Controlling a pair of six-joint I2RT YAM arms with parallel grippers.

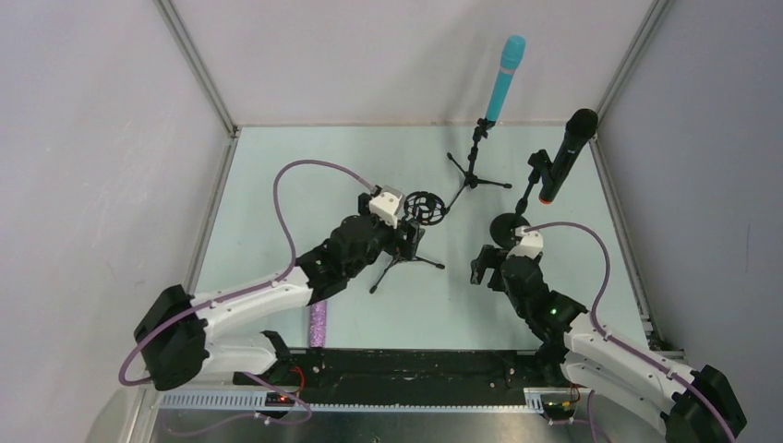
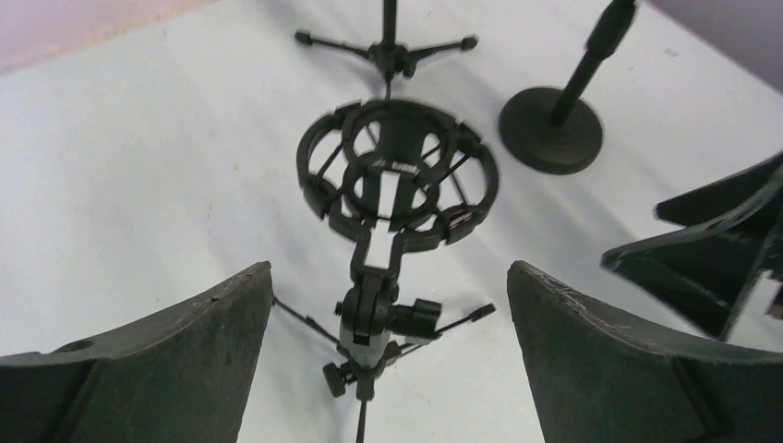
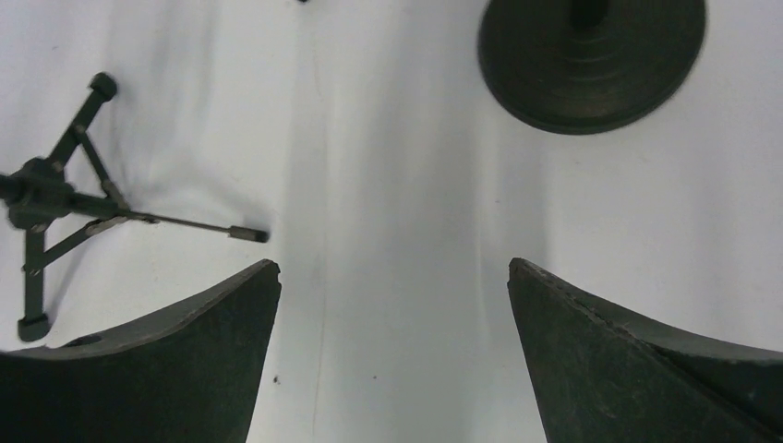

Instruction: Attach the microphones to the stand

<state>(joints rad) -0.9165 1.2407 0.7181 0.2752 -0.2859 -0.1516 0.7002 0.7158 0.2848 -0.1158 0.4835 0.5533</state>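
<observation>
Cyan microphone [image 1: 504, 81] tilted on tripod stand [image 1: 475, 159]

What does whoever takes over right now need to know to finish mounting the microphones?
Left gripper: open, empty, jaws either side of the shock-mount stand, not gripping it.
Right gripper: open, empty, over bare table near the round stand base.
Done: cyan microphone is clipped on the far tripod stand; black microphone with the orange ring is on the round-base stand.
Left: shock mount is empty. Purple glitter microphone lies at the table's near edge, partly under the left arm. It probably goes in the shock mount next.
</observation>
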